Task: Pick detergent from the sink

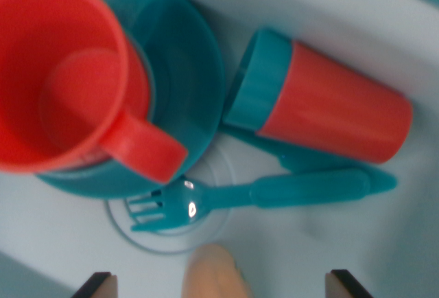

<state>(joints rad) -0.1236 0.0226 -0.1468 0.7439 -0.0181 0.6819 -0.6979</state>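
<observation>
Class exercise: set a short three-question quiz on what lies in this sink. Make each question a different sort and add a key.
1. True or false: the red mug stands on the teal plate.
2. Multiple choice: the red tumbler with the teal top is (A) upright, (B) lying on its side, (C) inside the mug.
3. Fill in the gap: the tines of the teal fork lie over the ____ of the sink.

Key: 1 true; 2 B; 3 drain.
</observation>
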